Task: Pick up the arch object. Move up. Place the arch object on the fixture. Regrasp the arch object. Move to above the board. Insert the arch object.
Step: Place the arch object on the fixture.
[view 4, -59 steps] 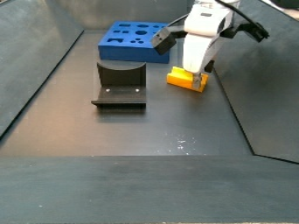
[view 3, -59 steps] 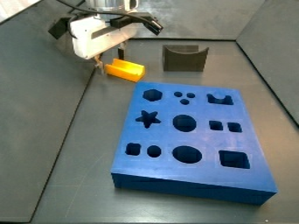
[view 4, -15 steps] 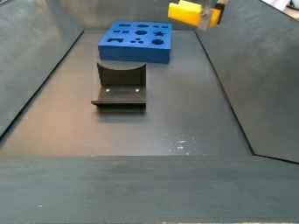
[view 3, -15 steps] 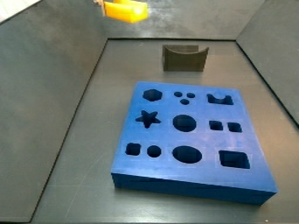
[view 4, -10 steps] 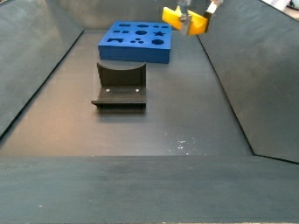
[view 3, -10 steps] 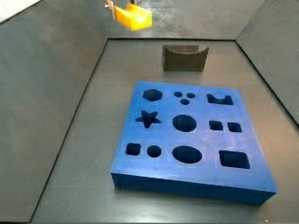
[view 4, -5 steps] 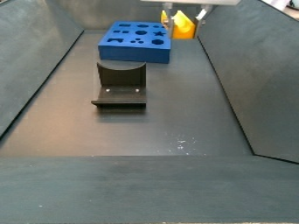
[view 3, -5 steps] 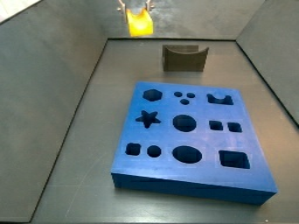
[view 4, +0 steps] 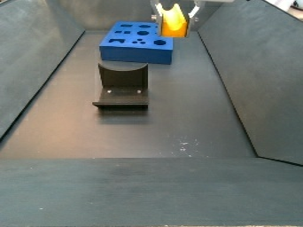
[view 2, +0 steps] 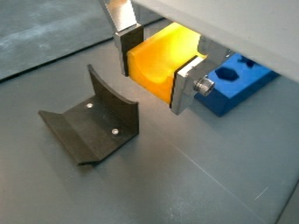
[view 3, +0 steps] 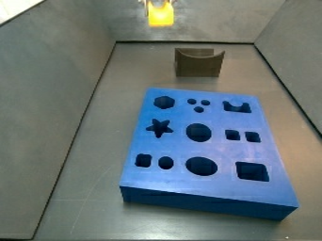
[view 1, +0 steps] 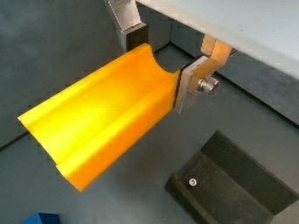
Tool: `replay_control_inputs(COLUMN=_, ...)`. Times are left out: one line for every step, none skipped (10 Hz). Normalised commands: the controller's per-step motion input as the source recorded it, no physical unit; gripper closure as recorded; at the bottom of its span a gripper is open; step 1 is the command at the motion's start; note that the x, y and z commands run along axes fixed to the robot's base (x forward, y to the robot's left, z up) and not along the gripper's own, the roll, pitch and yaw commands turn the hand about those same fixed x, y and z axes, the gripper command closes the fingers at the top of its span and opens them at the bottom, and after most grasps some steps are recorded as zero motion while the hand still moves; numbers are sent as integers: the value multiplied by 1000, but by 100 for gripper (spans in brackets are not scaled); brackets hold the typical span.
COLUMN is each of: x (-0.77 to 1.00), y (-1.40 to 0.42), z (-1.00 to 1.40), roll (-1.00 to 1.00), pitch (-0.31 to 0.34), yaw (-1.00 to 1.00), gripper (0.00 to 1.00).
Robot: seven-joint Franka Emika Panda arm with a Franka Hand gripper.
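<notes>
The yellow-orange arch object (view 1: 105, 109) (view 2: 162, 63) is clamped between the silver fingers of my gripper (view 1: 166, 61) (view 2: 155, 63), which is shut on it. In both side views the arch object (view 3: 160, 12) (view 4: 174, 21) hangs high in the air near the top edge, with only the fingertips showing. The dark fixture (view 3: 198, 62) (view 4: 120, 85) stands on the floor below, apart from the piece; it also shows in both wrist views (view 1: 239, 184) (view 2: 93, 127). The blue board (view 3: 205, 141) (view 4: 140, 41) lies flat on the floor.
Grey sloping walls (view 3: 56, 85) (view 4: 254, 80) close in the floor on both sides. A corner of the blue board (view 2: 237, 80) shows behind the gripper in a wrist view.
The gripper has carried the arch object sideways through the air, to the right in one side view and left in the other, and turned it. It is still off to one side of the fixture.
</notes>
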Motion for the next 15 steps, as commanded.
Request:
replay_control_inputs(x=1000, y=332, z=153, roll=-1000, pitch=209, yaw=-47, gripper=100)
replay_control_inputs(x=1000, y=292, z=134, roll=-1000, pitch=207, yaw=-57, gripper=100)
replay_control_inputs(x=1000, y=227, z=88, roll=-1000, pitch=204, yaw=-83, gripper=100)
replay_control_inputs(x=1000, y=208, z=77, roll=-1000, pitch=202, yaw=-95, gripper=100)
replay_control_inputs(x=1000, y=173, z=52, roll=-1000, pitch=198, yaw=-121, gripper=100)
replay_control_inputs(x=1000, y=144, z=33, roll=-839, pitch=157, yaw=-128, gripper=100)
replay_control_inputs(x=1000, y=128, z=21, roll=-700, pitch=128, yaw=-127, gripper=100)
replay_control_inputs(x=1000, y=117, z=15, roll=-605, pitch=108, yaw=-126, gripper=100)
replay_control_inputs(x=1000, y=99, z=1, roll=-365, pitch=75, yaw=-112, gripper=100)
replay_control_inputs(x=1000, y=91, z=0, roll=-281, pitch=67, yaw=-105, gripper=100)
replay_control_inputs(x=1000, y=73, z=-1, roll=-205, pitch=48, yaw=-90, gripper=100)
replay_control_inputs(x=1000, y=74, z=-12, roll=-195, pitch=40, yaw=-78, gripper=100)
replay_control_inputs(x=1000, y=70, z=-15, roll=-197, pitch=42, yaw=-71, gripper=100)
replay_control_inputs(x=1000, y=67, z=-17, roll=-199, pitch=49, yaw=-67, gripper=100)
replay_control_inputs(x=1000, y=64, z=-20, roll=-200, pitch=57, yaw=-65, gripper=100)
